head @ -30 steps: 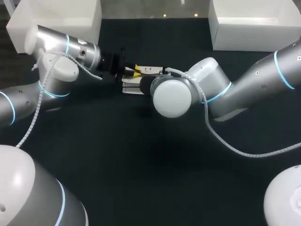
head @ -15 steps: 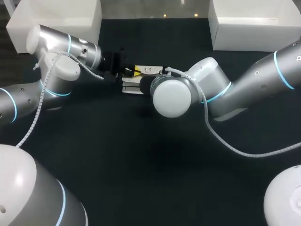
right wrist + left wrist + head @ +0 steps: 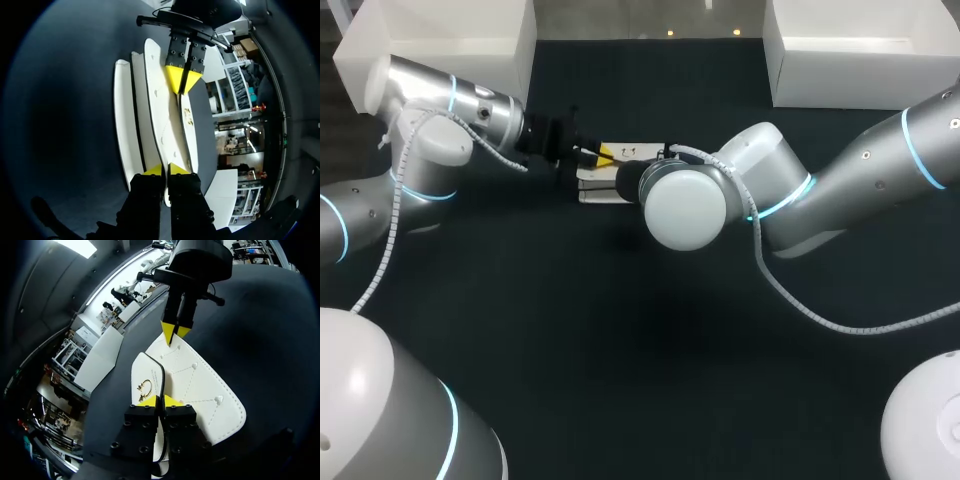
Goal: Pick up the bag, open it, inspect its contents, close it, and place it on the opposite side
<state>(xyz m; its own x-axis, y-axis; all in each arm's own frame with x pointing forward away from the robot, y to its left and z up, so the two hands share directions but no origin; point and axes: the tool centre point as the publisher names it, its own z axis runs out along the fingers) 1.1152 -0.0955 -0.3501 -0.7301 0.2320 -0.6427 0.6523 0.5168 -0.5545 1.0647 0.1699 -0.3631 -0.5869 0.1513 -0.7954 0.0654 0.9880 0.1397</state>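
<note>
Overhead light leaves the dark table [image 3: 620, 380] dim and nearly shadowless save a soft darker patch beneath the right arm [image 3: 685, 208], flares to glare on that arm's glossy white shell, and in the 2 wrist views makes the white bag [image 3: 205, 390] the brightest surface.

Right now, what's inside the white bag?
Nothing inside shows. The left claw and right claw pinch the bag at opposite ends. I see only its white outside and a gold clasp. The white sides cover whatever is inside.
</note>
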